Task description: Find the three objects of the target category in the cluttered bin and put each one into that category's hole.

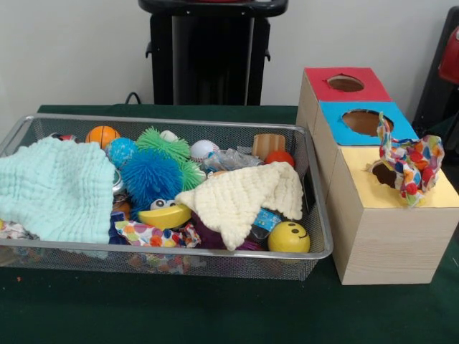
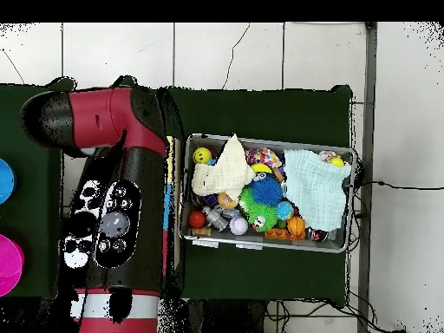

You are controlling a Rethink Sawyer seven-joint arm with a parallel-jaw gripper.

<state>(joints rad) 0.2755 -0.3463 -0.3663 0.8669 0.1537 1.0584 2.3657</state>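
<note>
The wire-mesh bin [image 1: 179, 247] sits left of the boxes and is full of toys; it also shows in the overhead view [image 2: 260, 245]. One dotted fabric piece [image 1: 409, 161] stands crumpled on the yellow box top [image 1: 373, 192], over the edge of its round hole [image 1: 382, 174]. A second dotted piece [image 1: 154, 235] lies at the bin's front wall, and it shows in the overhead view [image 2: 264, 157]. A third dotted scrap [image 1: 11, 229] peeks out under the mint cloth. The gripper shows at the right edge of the front view. The red and black arm [image 2: 113, 121] covers the boxes in the overhead view.
A mint-green cloth [image 1: 54, 190] and a cream cloth [image 1: 240, 197] cover parts of the bin. Balls, a blue spiky toy [image 1: 150, 175] and a yellow smiley ball [image 1: 288, 237] lie among them. Blue-topped [image 1: 366, 123] and red-topped [image 1: 346, 84] holes stand behind the yellow one.
</note>
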